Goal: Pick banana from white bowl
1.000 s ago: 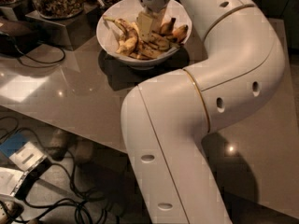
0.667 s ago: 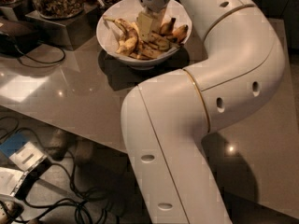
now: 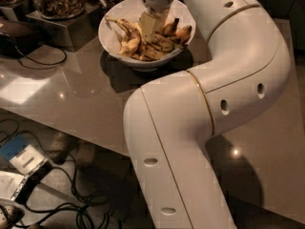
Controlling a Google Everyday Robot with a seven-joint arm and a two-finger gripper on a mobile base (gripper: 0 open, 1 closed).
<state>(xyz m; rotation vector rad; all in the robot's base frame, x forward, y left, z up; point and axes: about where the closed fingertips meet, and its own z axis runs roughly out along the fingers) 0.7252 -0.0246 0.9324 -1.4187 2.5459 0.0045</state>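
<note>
The banana point(image 3: 127, 34) lies curved in the left half of the white bowl point(image 3: 110, 36). The gripper point(image 3: 152, 28) hangs inside the bowl just beside it; whether it is wide or narrow cannot be told.

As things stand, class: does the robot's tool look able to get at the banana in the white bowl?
Probably yes. The tool is down inside the bowl, over the pile, with the banana right beside it. The bowl is open on top and nothing covers the banana.
</note>
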